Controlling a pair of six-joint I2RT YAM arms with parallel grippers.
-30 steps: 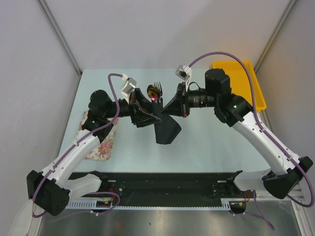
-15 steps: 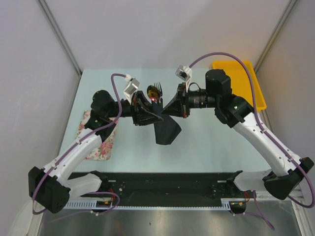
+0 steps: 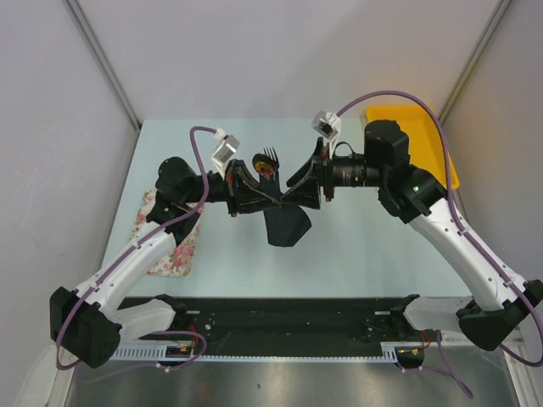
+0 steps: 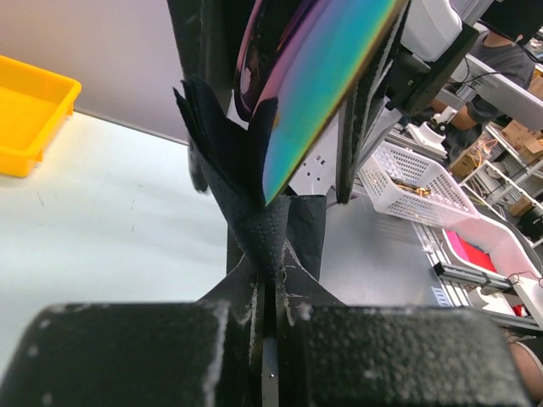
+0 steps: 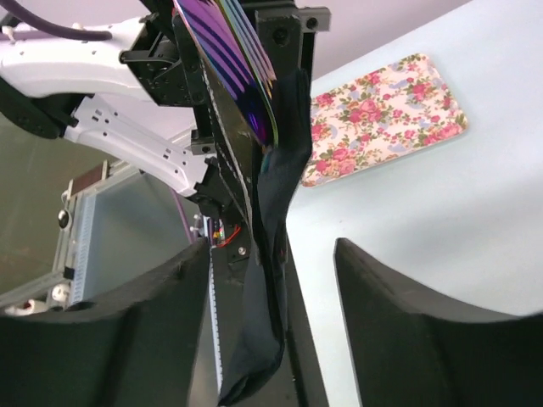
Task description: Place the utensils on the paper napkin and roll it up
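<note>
My left gripper (image 3: 253, 193) is shut on the black paper napkin (image 3: 287, 225), which is wrapped round the utensils (image 3: 268, 159). In the left wrist view the jaws (image 4: 270, 297) pinch the napkin's twisted neck (image 4: 263, 242), and a shiny iridescent utensil blade (image 4: 327, 72) sticks out beyond it. A fork's tines and a spoon bowl poke out of the wrap toward the far side. My right gripper (image 3: 304, 182) stands open just right of the bundle. Its view shows the napkin (image 5: 270, 280) hanging between the parted fingers (image 5: 399, 322) without touching them.
A pink-and-white floral mat (image 3: 174, 237) lies on the table at the left, under the left arm; it also shows in the right wrist view (image 5: 382, 114). A yellow tray (image 3: 424, 136) sits at the far right corner, behind the right arm.
The left gripper has closed on the napkin bundle. The right gripper has let go, opened, and drawn back slightly to the right. The napkin's hanging end has shifted a little.
</note>
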